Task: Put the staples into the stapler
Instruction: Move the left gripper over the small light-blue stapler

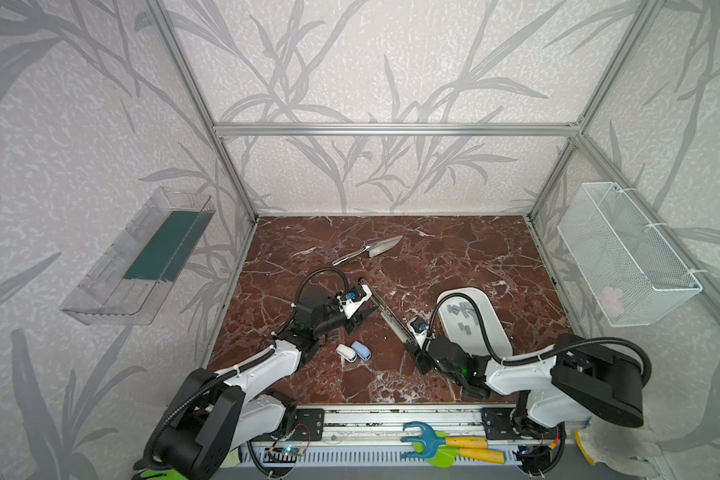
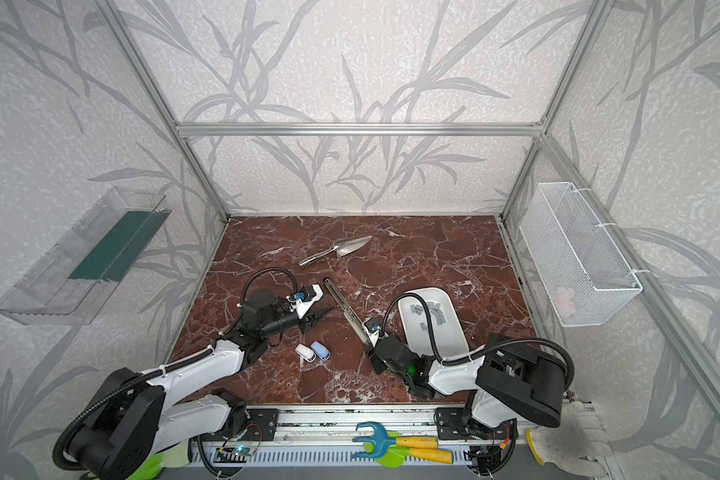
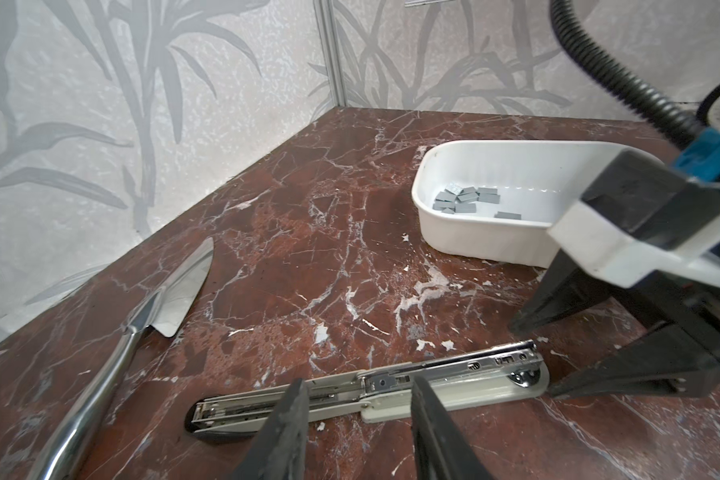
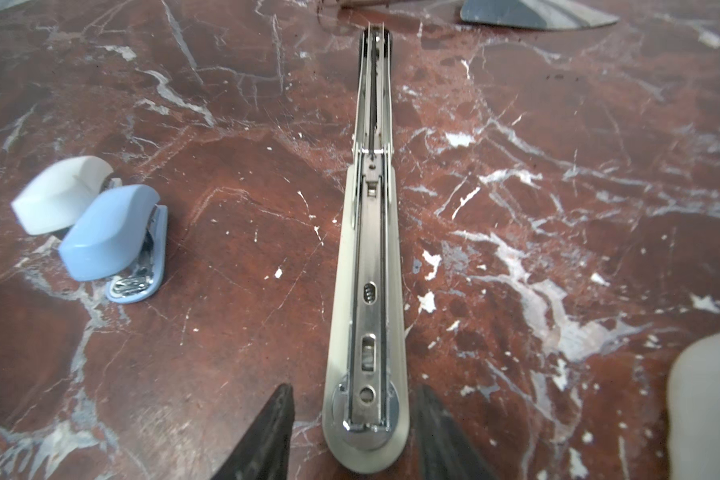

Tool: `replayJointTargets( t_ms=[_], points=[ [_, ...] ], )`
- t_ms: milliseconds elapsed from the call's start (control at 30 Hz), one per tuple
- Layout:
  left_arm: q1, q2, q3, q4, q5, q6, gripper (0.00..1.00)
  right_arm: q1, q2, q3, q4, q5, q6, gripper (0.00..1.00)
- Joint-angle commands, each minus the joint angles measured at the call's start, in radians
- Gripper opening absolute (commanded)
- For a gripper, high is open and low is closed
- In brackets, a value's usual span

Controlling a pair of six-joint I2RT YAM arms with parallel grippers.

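Where your stapler lies: the long stapler [image 1: 385,311] is folded out flat on the marble worktop [image 1: 454,249]. It runs on a slant between your two arms, metal channel facing up, with its rounded white end toward the right arm.
Left gripper: your left gripper [image 3: 358,381] comes at the stapler from the side with its jaws apart. The two black fingertips sit over the middle stretch, spaced along its length, and clamp nothing. The tips are well above the metal, not touching it.
Right gripper: your right gripper [image 4: 354,395] stands open at the rounded end, one finger on each side. A strip of worktop shows between each finger and the stapler.
Staples: the staples [image 3: 466,199], about a dozen grey strips, lie loose on the floor of the white tray [image 3: 474,245], mostly toward its far end.
Tray: it sits on the worktop beside the right arm, across the stapler from your left gripper. The right arm's black cable arcs over it.
Small staplers: a white mini stapler [image 4: 63,195] and a blue mini stapler [image 4: 113,232] lie side by side, touching, near the long stapler on the left arm's side.
Trowel: a shiny metal trowel [image 1: 368,249] lies farther back on the worktop, near the stapler's far tip and well apart from the tray.
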Motion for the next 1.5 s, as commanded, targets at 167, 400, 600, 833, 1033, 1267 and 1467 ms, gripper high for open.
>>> replayJointTargets(
  t_ms=[167, 400, 600, 833, 1033, 1267, 1467],
  points=[
    [-0.001, -0.097, -0.021, -0.071, -0.099, -0.068, 0.44, 0.011, -0.125, 0.048, -0.090, -0.166, -0.073, 0.62],
    [-0.011, -0.182, -0.041, -0.105, -0.073, -0.042, 0.42, 0.048, -0.107, 0.021, 0.037, -0.275, -0.092, 0.58],
    [-0.112, -0.204, 0.061, -0.454, 0.017, 0.192, 0.42, 0.050, -0.142, -0.032, 0.074, -0.302, -0.072, 0.57],
    [-0.266, -0.093, 0.318, -1.030, 0.080, 0.622, 0.45, 0.042, -0.247, -0.075, -0.031, -0.246, -0.077, 0.59],
    [-0.274, 0.066, 0.507, -1.263, -0.053, 0.679, 0.46, -0.022, -0.420, -0.127, -0.137, -0.181, -0.137, 0.67],
    [-0.332, 0.200, 0.526, -1.336, -0.226, 0.695, 0.42, -0.147, -0.521, -0.195, -0.150, -0.204, -0.127, 0.71],
    [-0.343, 0.257, 0.555, -1.376, -0.251, 0.687, 0.43, -0.161, -0.497, -0.197, -0.136, -0.205, -0.128, 0.72]
  ],
)
